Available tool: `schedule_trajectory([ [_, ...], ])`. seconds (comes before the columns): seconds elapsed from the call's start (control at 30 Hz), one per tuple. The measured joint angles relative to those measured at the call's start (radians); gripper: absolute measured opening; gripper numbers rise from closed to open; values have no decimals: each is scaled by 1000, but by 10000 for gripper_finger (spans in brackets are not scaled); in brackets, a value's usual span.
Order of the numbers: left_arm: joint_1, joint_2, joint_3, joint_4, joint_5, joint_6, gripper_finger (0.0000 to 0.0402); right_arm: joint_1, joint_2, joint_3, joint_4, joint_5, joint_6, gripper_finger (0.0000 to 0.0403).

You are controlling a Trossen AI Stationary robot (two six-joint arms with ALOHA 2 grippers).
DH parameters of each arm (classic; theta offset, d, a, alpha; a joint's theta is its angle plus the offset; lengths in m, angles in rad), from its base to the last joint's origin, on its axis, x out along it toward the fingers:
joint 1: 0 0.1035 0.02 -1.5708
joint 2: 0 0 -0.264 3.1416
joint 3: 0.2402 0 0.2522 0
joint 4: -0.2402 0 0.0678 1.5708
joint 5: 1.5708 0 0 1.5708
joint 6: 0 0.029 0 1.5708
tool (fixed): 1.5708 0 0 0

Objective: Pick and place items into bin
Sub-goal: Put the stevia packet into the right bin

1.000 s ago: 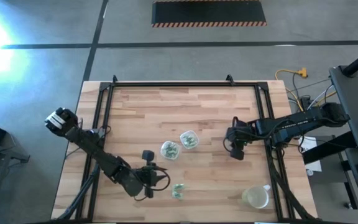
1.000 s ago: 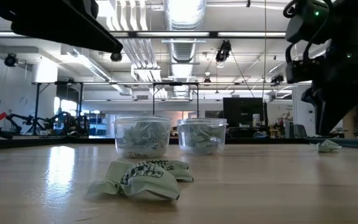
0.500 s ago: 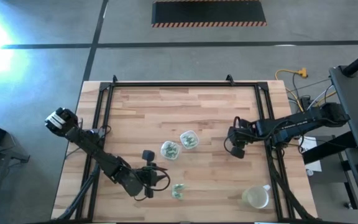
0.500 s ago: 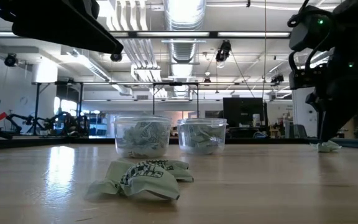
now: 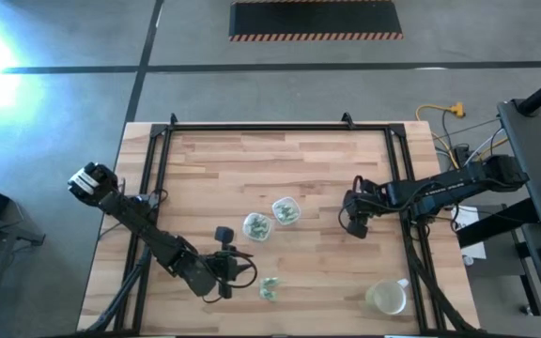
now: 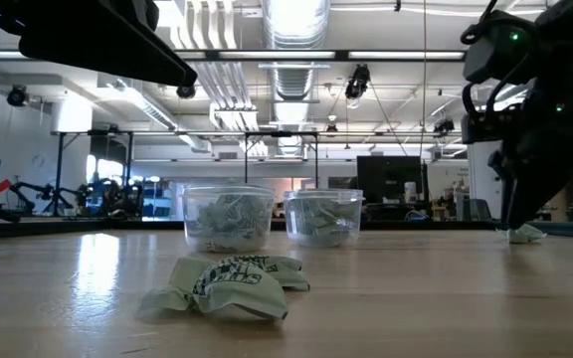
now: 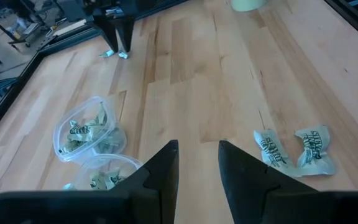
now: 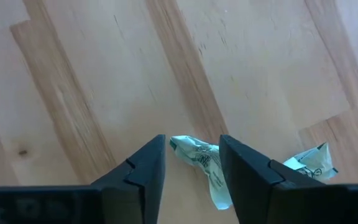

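Note:
The items are tiny pale green-and-white wrappers. One wrapper (image 8: 201,158) lies on the wood between the fingers of my open right gripper (image 8: 191,146), which hangs low over it right of the tubs (image 5: 355,225). Whether a finger touches it I cannot tell. A second wrapper (image 8: 309,163) lies just beside it. Two more wrappers (image 7: 294,149) lie near the near edge, beside my open left gripper (image 7: 197,149), which hovers above the table (image 5: 225,272). Two small clear tubs (image 5: 256,226) (image 5: 285,211) stand mid-table with wrappers inside.
A yellowish-white mug (image 5: 386,299) stands at the near right corner. A black frame (image 5: 252,125) runs along the table's edges. Bare wood (image 5: 252,169) stretches between the tubs and the far edge. In the low view the two near wrappers (image 6: 227,283) lie in front of the tubs (image 6: 229,217).
My right gripper has come down toward the table, and its fingertips now stand at the wrapper lying there. Most of that drop happened in the first half second. My left arm and all the wrappers have kept still.

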Motion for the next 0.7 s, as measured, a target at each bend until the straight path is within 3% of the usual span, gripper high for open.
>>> schedule_trajectory([
  [0.7,0,0,-2,-3,0,1,96,-23,1,-29,25,0,14,153],
])
